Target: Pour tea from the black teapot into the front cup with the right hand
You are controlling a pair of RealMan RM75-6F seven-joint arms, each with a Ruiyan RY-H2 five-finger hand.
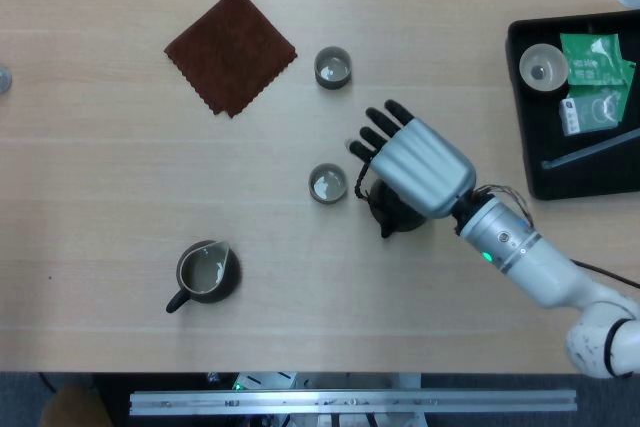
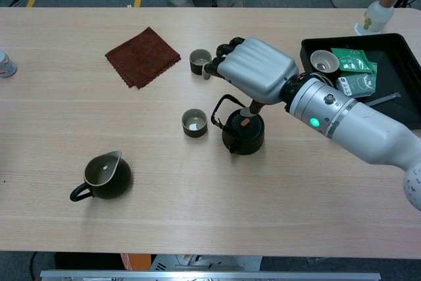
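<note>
Looking down from the head view, I see my right hand above the black teapot, covering most of it — only the pot's front edge and spout side show below the palm. The fingers lie side by side, stretched out toward the far-left and slightly apart at the tips. In the chest view the hand hangs over the teapot, whose wire handle is tipped over to the left, toward the front cup; I cannot tell whether the thumb or any finger actually touches that handle, and I see nothing clasped.

The teapot sits on the desk just right of the front cup, close beside it but apart. The back cup stands farther away, near the brown cloth. A dark pitcher with a handle rests nearer me on the left. At the right edge a black tray holds a small white cup and green packets. My left hand shows in neither view.
</note>
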